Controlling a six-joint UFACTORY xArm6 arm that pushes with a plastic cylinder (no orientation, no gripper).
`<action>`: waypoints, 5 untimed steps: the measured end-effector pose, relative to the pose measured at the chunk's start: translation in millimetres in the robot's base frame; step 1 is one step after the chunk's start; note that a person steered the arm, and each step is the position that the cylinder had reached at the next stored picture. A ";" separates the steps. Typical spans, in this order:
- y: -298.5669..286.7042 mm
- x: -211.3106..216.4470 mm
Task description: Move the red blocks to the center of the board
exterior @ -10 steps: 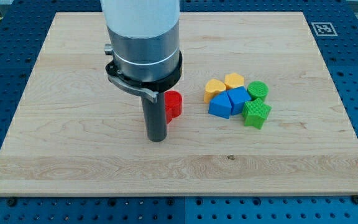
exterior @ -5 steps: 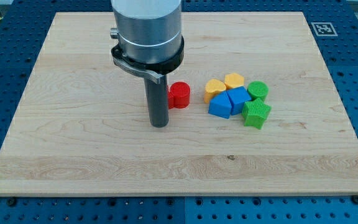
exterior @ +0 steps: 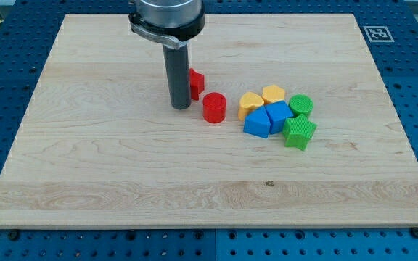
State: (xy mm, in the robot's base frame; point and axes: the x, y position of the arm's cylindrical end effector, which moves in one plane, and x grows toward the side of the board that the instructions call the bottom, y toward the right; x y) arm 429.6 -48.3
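A red cylinder (exterior: 213,107) stands near the middle of the wooden board (exterior: 85,159). A second red block (exterior: 195,83), shape unclear, sits just up and left of it, partly hidden behind my rod. My tip (exterior: 181,107) rests on the board just left of the red cylinder and below the second red block, close to both; contact cannot be told.
A tight cluster lies right of the red cylinder: two yellow blocks (exterior: 251,104) (exterior: 273,94), two blue blocks (exterior: 257,123) (exterior: 277,114), a green cylinder (exterior: 300,105) and a green block (exterior: 299,133). A fiducial marker (exterior: 376,32) sits at the board's top right corner.
My tip has moved toward the view's top, from below-left of the red cylinder to its left. The second red block, partly visible before, has moved toward the view's top and now shows more. The red cylinder shifted slightly right.
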 end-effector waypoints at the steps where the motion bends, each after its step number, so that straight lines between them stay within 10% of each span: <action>1: 10.6 11.5; 5: 85.7 58.6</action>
State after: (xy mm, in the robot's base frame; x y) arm 488.2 37.4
